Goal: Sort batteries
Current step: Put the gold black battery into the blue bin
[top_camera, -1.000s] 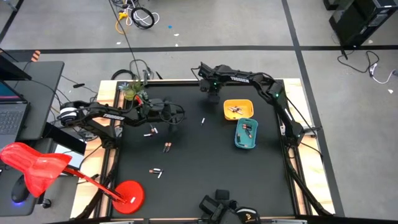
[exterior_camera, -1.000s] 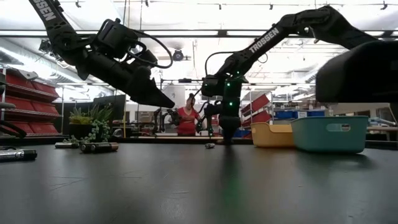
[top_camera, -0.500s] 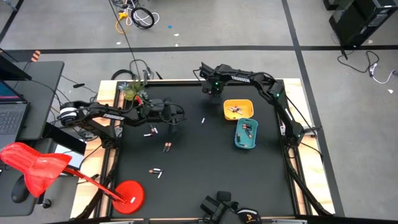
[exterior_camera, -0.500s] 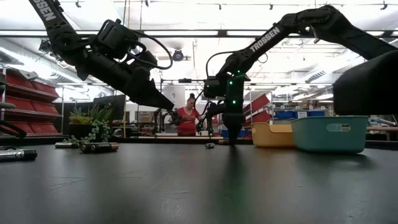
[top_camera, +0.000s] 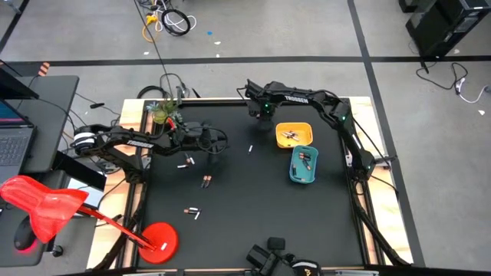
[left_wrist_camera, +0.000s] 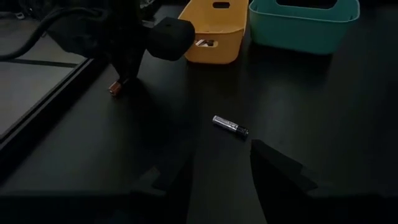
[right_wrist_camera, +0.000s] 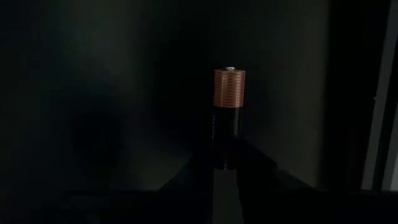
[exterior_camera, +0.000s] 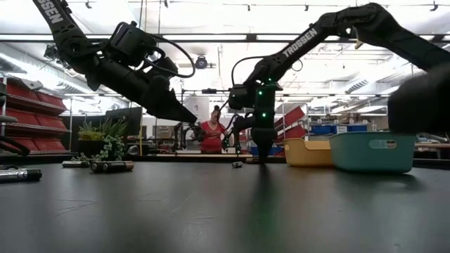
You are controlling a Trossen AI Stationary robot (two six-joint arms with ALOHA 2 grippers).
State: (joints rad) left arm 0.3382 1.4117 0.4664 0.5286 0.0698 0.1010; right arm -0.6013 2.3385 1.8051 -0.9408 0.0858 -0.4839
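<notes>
Several batteries [top_camera: 294, 137] fill the trays, others lie loose on the desk [top_camera: 253, 199]; right claw [top_camera: 265, 115] pinches one, left claw [top_camera: 217, 147] open, empty.

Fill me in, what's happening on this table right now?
Battery sorting. The right claw is down at the far edge of the table, shut on a copper-ended battery. The left claw hangs open above the mat on the left side, holding nothing. The yellow tray and teal tray each hold a few batteries already; several more lie loose on the mat, including a pale one ahead of the left claw.
</notes>
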